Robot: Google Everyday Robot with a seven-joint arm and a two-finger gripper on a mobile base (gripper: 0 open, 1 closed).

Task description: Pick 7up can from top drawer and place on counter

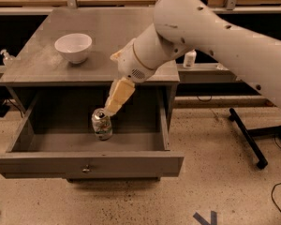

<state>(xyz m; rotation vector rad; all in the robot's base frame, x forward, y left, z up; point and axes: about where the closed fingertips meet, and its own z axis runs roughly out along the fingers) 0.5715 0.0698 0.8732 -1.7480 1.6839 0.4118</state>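
The 7up can (101,124) stands upright in the middle of the open top drawer (86,164), silvery with a green-and-white label. My gripper (111,109) reaches down from the upper right on the white arm. Its cream-coloured tip hangs just above and right of the can's top, close to it. The counter (112,36) is the grey cabinet top behind the drawer.
A white bowl (73,47) sits on the counter's left part. A white pump bottle (189,58) stands on a shelf right of the cabinet, another bottle (7,57) on the left. A black stand leg (246,137) lies on the floor at right.
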